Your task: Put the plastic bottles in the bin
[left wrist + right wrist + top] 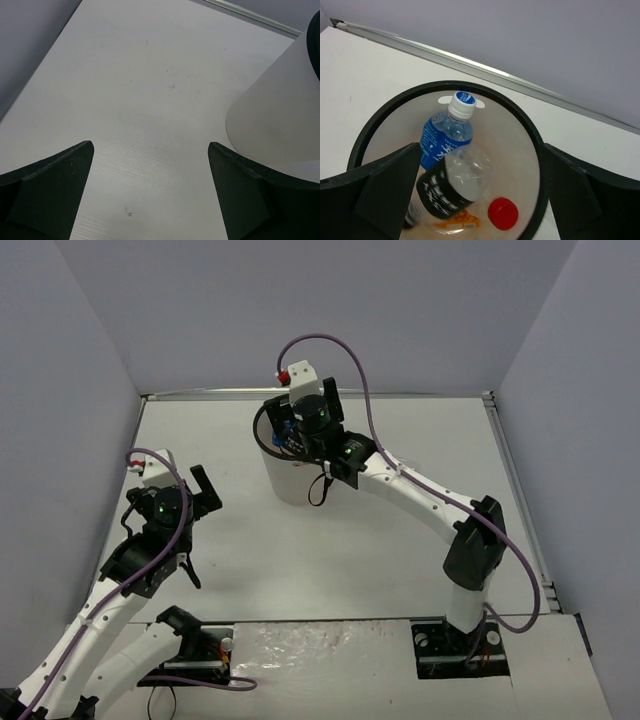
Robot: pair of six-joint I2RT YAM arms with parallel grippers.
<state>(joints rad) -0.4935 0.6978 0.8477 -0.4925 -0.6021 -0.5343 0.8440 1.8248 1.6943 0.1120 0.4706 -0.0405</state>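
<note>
Item 1: bin (288, 483), translucent white with a black rim (442, 86), upright near the middle of the desk's (450, 440) far edge.

Contents seen from the right wrist: 1 blue-labelled bottle (441, 140) with a white cap, leaning on the far wall; 1 black-labelled bottle (445, 192), blurred, tilted across the blue one's lower part; 1 red cap (502, 213) low in the bin; the rest is too unclear to identify.

Item 2: right gripper (481, 150), released, fingers spread wide above the bin mouth, grasping nothing.

Item 3: left gripper (150, 150), released, empty, over bare desk toward the left edge, bin wall just to its right.
</note>
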